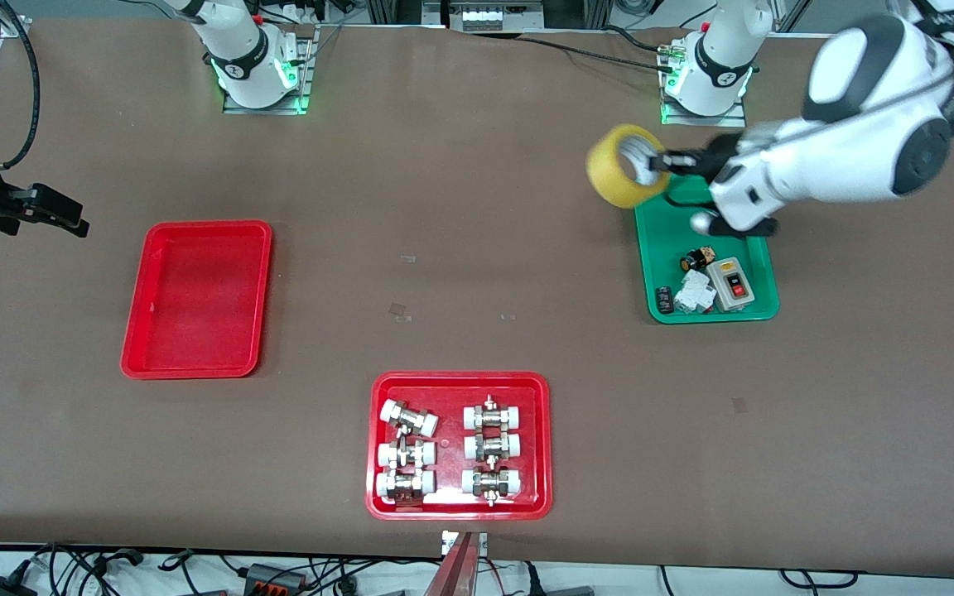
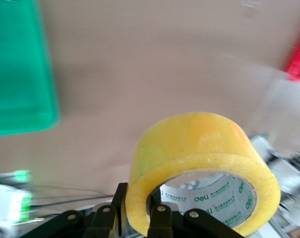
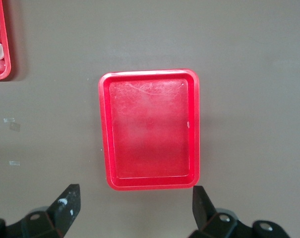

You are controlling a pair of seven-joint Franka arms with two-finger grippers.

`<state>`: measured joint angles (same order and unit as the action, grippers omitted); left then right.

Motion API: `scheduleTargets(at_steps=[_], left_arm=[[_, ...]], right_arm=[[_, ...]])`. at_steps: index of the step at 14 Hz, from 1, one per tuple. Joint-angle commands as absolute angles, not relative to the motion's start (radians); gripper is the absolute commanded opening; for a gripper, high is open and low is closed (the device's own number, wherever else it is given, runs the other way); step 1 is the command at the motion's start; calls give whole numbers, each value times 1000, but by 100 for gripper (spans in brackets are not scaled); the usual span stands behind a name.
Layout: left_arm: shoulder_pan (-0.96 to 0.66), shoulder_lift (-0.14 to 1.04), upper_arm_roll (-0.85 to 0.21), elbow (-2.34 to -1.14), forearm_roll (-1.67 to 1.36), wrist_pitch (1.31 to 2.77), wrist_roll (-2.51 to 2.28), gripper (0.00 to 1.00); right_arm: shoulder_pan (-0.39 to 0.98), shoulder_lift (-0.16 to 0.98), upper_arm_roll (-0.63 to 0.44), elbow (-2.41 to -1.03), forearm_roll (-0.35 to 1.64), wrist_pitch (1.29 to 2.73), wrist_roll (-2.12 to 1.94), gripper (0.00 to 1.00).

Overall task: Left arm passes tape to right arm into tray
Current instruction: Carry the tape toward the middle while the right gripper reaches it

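Red tray [image 3: 149,130] is seen on brown table [image 3: 249,74], bare inside. Right gripper [image 3: 135,208] fingers are spread wide. Second red tray's [image 3: 2,49] edge is seen at frame corner.

Tape [image 1: 624,165] in my black left gripper [image 1: 657,161]: translucent yellow, whitish core with green print. Tray [image 1: 197,300] under my black right gripper [image 3: 135,210]: plain red. Second tray [image 1: 460,445]: red, held silvery fittings [image 1: 449,451] with white caps. Third tray [image 1: 707,257]: green, held a grey switch box [image 1: 732,284] with one red and one black button. Table [image 1: 460,207]: brown. My arms [image 1: 850,141]: white, dark grey caps.
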<state>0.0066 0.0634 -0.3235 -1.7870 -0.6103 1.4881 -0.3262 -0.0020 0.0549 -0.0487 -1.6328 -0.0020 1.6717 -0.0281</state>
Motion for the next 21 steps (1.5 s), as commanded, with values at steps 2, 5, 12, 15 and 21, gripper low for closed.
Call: scheduleTargets(at_steps=[2,5,12,15,21], left_arm=[[0,227,-449,-1568,-762,1541,-406,1],[-14,265,-451,-1559,-863,1647,-410,0],[-75,339,-451,-1491,-959,1776,-558,0],[-61,337,-451,-1493,-957,1772,-572,0],[-58,333,-451,-1493,-956,1764,-578,0]], right_arm=[[6,54,-46,-1614,2,1617,-43,100],[12,110,-45,-1609,73,1600,-49,100],[259,169,-38,-1603,162,1620,-101,100],[328,190,-37,-1550,312,1661,-36,100],[383,302,-37,-1330,738,1716,227,100]])
